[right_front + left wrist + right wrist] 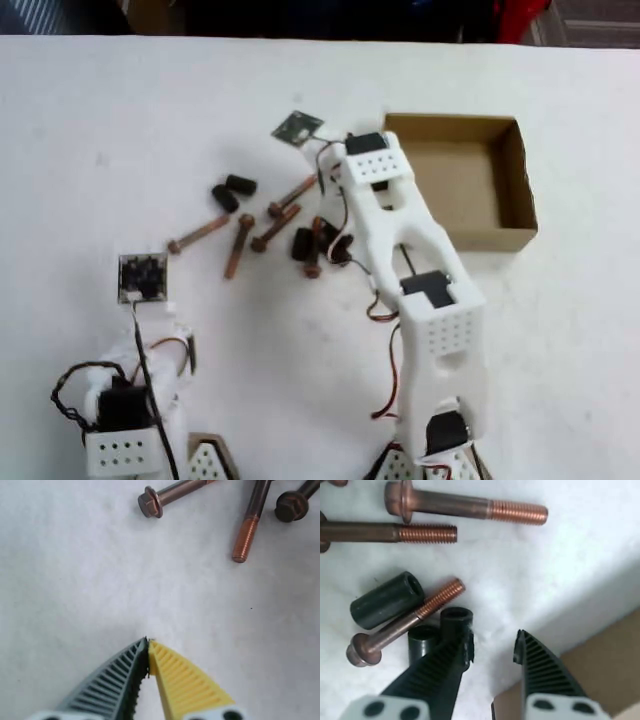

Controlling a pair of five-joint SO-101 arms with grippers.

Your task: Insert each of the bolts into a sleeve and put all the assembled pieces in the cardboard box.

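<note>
Several copper bolts (pixel 238 245) and black sleeves (pixel 232 190) lie loose at the table's middle, left of the open cardboard box (pixel 512 190). My right gripper (pixel 492 642) hangs open over the cluster nearest the box, nothing between its fingers. One finger (pixel 452 662) stands against an upright sleeve (pixel 456 619), with a second upright sleeve (pixel 422 639) beside it. A bolt (pixel 405 622) lies next to a third sleeve lying on its side (pixel 387 600). My left gripper (pixel 148 642) is shut and empty above bare table, short of a bolt head (pixel 150 502).
The box corner (pixel 600 670) lies close beside my right gripper. The right arm (pixel 400 230) reaches across the table's middle, alongside the box. The left arm's base (pixel 120 420) sits at the near left. A small circuit board (pixel 297 127) lies behind the bolts.
</note>
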